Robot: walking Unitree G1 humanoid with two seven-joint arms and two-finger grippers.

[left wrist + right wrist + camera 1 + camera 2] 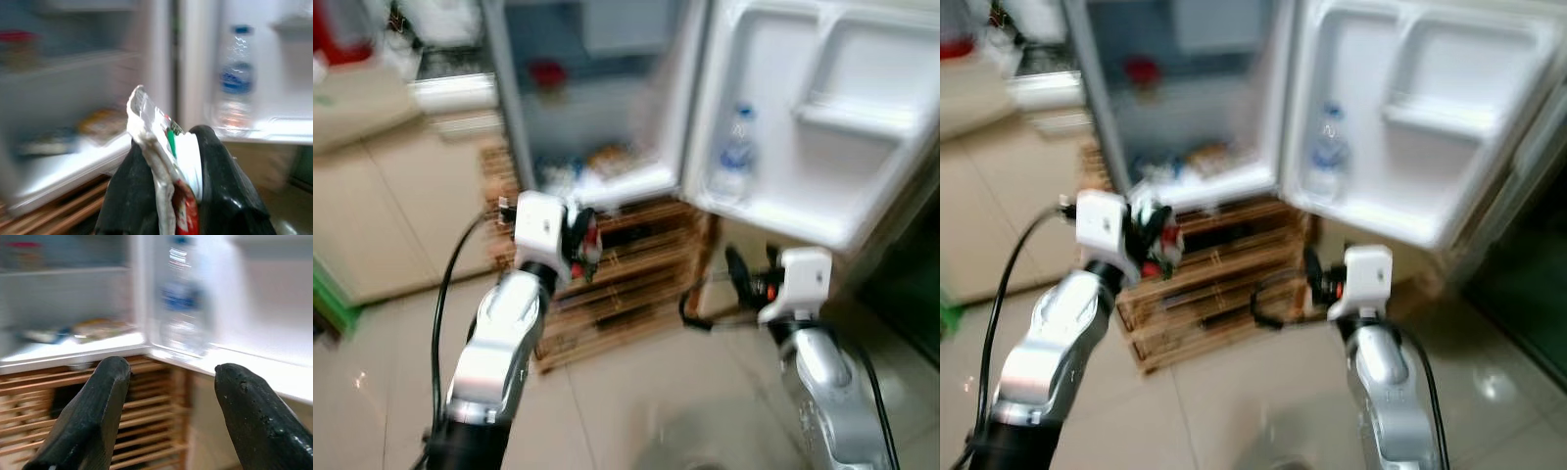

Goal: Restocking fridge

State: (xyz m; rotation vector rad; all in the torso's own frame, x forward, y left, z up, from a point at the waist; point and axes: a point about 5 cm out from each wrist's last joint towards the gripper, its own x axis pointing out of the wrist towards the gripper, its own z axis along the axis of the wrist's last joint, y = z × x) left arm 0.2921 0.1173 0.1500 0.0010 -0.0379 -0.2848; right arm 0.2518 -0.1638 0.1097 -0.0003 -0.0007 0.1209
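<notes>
1. Straight ahead of you the fridge [597, 108] stands open on a wooden crate [626, 274], its door [822, 117] swung to the right, with a water bottle [734, 152] in the lower door shelf.
2. Your left gripper [168, 196] is clamped on a crinkled snack packet [161, 147], white with red and green print, held up in front of the fridge's bottom edge and well short of the opening.
3. Your right gripper [171, 396] is spread wide and holds nothing; it hangs low in front of the crate, under the door.
4. Every view is blurred, so let the body settle before you reach; my guess is you're mid-approach.
5. The bottom shelf [607, 181] already holds some packets [607, 157], too smeared to name. A red-lidded jar [548, 73] sits on the shelf above.
6. Aim the packet at a bare patch of the bottom shelf, beside what's there, not on top of it.
7. Lift the left wrist over the shelf's front lip first, then push in. The packet is soft and will likely crumple if it catches the lip.
8. Keep the left arm clear of the door's hinge edge, just right of your line in.
9. Leave the right arm low and away from the door so you don't nudge it shut.
10. Open the fingers only once the packet rests on the shelf.
</notes>
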